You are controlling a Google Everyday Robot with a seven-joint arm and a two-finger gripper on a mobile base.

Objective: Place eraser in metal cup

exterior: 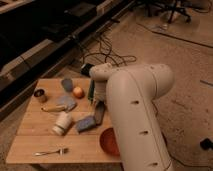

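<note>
The eraser (99,113), a dark grey-brown oblong block, lies on the wooden table (35,134) near its right side, tilted, next to a blue-grey sponge-like pad (85,123). My gripper (97,99) hangs straight down from the big white arm, right above the eraser's upper end; I cannot tell whether it touches it. The metal cup (40,95), small, shiny and upright, stands at the table's far left, well apart from the gripper.
Between them are an orange-red fruit (78,92), a blue-grey plastic cup (67,84), another blue-grey pad (66,102) and a yellowish piece (51,108). A white cylinder (62,123) lies mid-table. A fork (50,151) lies at the front, a red bowl (107,141) front right. Cables cover the floor behind.
</note>
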